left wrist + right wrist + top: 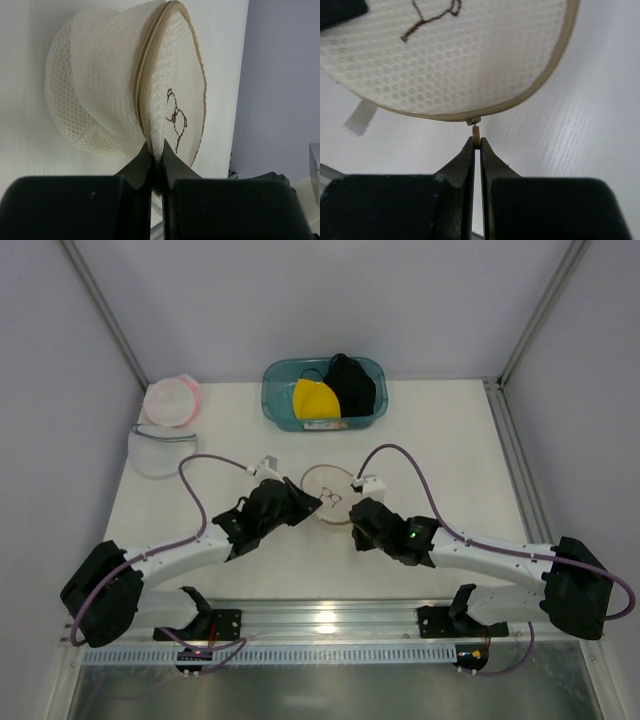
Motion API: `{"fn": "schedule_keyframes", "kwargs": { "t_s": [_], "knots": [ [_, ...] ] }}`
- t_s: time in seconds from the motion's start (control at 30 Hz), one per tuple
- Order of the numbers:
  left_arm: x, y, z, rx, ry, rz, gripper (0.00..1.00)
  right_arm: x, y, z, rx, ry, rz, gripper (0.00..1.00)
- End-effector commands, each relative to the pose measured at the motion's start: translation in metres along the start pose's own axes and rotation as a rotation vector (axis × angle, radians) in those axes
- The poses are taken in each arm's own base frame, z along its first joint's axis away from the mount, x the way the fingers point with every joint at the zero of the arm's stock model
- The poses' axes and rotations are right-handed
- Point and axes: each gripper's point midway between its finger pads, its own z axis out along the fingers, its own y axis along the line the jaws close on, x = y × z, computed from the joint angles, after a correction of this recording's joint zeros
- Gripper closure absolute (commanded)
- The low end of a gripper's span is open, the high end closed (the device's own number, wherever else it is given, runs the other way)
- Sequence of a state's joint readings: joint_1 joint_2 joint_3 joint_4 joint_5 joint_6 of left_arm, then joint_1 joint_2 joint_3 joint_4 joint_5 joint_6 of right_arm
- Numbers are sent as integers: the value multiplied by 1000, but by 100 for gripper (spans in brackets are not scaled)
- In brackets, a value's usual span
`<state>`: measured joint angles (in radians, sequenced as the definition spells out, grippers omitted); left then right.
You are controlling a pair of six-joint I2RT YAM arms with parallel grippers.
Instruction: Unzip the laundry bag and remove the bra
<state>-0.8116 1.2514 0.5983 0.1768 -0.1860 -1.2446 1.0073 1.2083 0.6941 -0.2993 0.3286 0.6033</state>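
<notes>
The laundry bag (330, 496) is a round cream mesh pouch with a tan zipper rim and a dark centre mark, lying mid-table between both arms. My left gripper (312, 502) is shut on the bag's rim; in the left wrist view the laundry bag (125, 80) stands on edge, its mesh pinched between the fingertips (145, 156). My right gripper (476, 144) is shut on the tan zipper pull (476, 134), which hangs from the rim of the laundry bag (470, 65). The zipper looks closed. The bra is hidden.
A teal bin (274, 400) at the back holds a yellow cup-shaped garment (315, 400) and a black one (352, 383). A white-and-pink round pouch (172, 400) and a translucent grey-rimmed pouch (160, 452) lie at the back left. Grey walls enclose the table.
</notes>
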Motion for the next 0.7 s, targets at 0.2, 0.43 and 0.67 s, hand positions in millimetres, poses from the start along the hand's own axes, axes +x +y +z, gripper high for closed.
{"fn": "schedule_keyframes", "kwargs": {
  "t_s": [0.2, 0.43, 0.67],
  "knots": [
    [-18, 28, -2, -48, 151, 304, 100, -7, -56, -18, 287, -28, -25, 96],
    [-15, -8, 16, 149, 428, 443, 100, -6, -58, -16, 284, -32, -42, 96],
    [-31, -25, 84, 206, 450, 488, 43, -2, -42, -15, 174, -24, -36, 96]
  ]
}}
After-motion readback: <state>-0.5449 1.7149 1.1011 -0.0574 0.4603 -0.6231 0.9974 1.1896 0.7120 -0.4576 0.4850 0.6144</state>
